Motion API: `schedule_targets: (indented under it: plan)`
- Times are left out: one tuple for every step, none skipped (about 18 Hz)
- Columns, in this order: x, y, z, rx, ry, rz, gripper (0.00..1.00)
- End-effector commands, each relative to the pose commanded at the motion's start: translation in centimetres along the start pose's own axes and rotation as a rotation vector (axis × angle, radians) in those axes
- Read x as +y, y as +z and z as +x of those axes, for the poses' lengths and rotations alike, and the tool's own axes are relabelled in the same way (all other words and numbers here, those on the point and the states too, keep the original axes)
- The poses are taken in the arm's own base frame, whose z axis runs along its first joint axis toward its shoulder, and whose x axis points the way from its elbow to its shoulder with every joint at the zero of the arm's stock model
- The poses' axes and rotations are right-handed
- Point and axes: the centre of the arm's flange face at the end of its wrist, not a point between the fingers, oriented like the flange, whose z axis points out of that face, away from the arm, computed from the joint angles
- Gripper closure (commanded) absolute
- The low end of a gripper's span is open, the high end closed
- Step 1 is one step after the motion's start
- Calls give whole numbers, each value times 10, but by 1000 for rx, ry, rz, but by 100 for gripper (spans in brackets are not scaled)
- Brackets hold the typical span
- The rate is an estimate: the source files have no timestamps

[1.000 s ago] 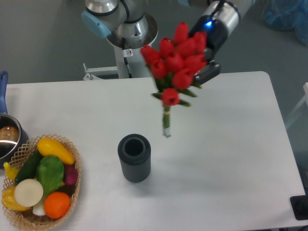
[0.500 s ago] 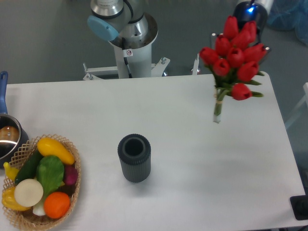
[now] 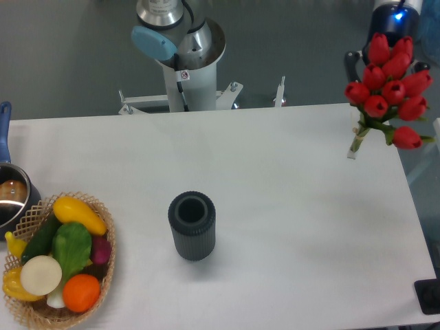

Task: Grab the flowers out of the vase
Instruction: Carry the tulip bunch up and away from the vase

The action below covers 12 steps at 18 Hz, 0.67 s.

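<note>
The flowers, a bunch of red tulip buds with green leaves and a tied stem, hang in the air over the table's far right corner, stem end pointing down and left. My gripper sits behind the buds and is shut on the bunch; dark fingers show at either side of it. The vase, a dark grey ribbed cylinder, stands upright and empty near the table's middle front, far to the left of the gripper.
A wicker basket of colourful vegetables rests at the front left. Behind it, a steel pot with a blue handle sits at the left edge. The arm's base rises beyond the far table edge.
The gripper has carried the flowers steadily right, from above the table's middle back to its far right corner. The vase has stayed in place.
</note>
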Motion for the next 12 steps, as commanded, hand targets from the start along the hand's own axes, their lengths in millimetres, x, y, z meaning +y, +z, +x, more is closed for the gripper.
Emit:
schedule_targets:
  plan:
    - [1,-4,-2,-7,-2,-1,59]
    - [4,-7,-5,-14,-5,-1,59]
    - [5,-9,-6,-18,-7,-2,59]
    - [5,-9,-6,-18,-6,-2,59]
    - [4,-9,-6,-18,-6,-2,59]
    - [4,-9,-6,-19,-6,-3,59]
    - [5,-9,-6,-18,-8,-3,59]
    - [5,-9,-5,-18,-8,-3,59]
    - [5,-9,-5,-17,-9,-4,59]
    - [5,-8,-4,-16,-8,-3,59]
    - [6,-8,-4,-15,-11,-4,59]
    - [7,-7,-3,-14,-12,-4,59]
